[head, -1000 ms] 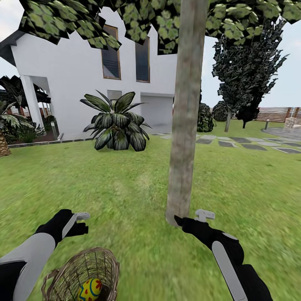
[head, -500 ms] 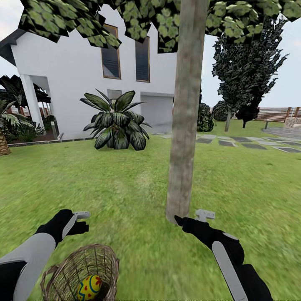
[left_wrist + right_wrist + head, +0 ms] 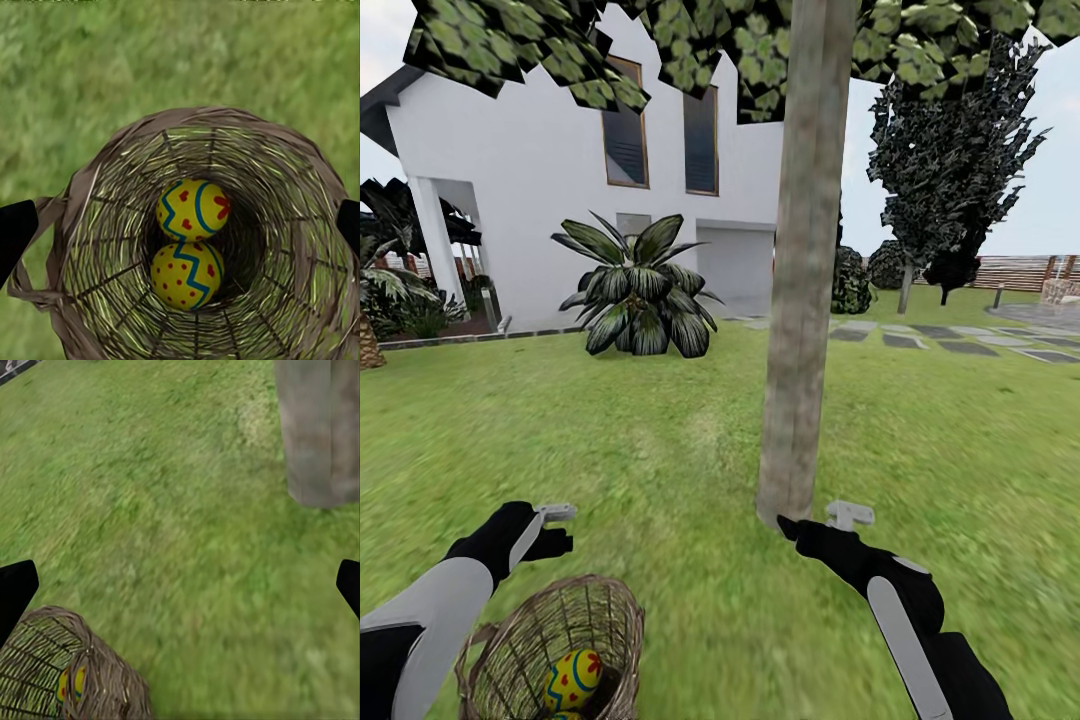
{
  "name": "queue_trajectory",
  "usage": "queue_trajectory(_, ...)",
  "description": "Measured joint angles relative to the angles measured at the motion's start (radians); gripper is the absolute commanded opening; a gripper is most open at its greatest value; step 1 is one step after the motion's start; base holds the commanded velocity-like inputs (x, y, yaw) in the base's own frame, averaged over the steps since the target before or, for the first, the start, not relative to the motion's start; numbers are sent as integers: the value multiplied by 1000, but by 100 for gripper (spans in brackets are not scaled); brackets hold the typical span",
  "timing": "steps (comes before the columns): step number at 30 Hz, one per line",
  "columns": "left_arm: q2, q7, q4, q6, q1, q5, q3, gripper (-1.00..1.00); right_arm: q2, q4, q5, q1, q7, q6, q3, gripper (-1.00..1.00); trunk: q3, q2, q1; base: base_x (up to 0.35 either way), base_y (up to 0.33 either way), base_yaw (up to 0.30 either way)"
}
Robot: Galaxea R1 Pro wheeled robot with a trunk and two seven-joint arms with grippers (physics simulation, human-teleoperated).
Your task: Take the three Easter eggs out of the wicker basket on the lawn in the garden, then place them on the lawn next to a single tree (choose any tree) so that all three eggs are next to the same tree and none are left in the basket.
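The wicker basket (image 3: 550, 645) stands on the lawn (image 3: 680, 470) close in front of me at the lower left. Looking down into the basket (image 3: 97, 225), I see two yellow Easter eggs with red marks and blue zigzags, one (image 3: 193, 210) resting against the other (image 3: 186, 275). One egg (image 3: 572, 678) and the top edge of the other show in the head view. My left gripper (image 3: 560, 530) hovers open above the basket, empty. My right gripper (image 3: 818, 518) is open and empty just in front of the foot of the tree (image 3: 800, 300). That trunk (image 3: 319, 435) and the basket (image 3: 52, 675) also lie ahead of the right gripper.
A white house (image 3: 540, 170) stands behind, with a broad-leaved dark bush (image 3: 640, 290) before it. Grey paving stones (image 3: 960, 345), a dark cone-shaped tree (image 3: 950, 170) and a slat fence (image 3: 1015, 272) lie at the far right. Open grass surrounds the trunk.
The basket and its eggs sit slightly higher in the head view than a second ago. Both arms, the tree and the background look unchanged.
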Motion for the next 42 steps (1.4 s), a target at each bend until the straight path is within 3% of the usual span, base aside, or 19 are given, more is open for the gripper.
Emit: queue_trajectory(42,2,1,-4,-51,2,1,4,100,0,1,-1,0,0,-1,2,100,-132,-294,161,0,0,0)
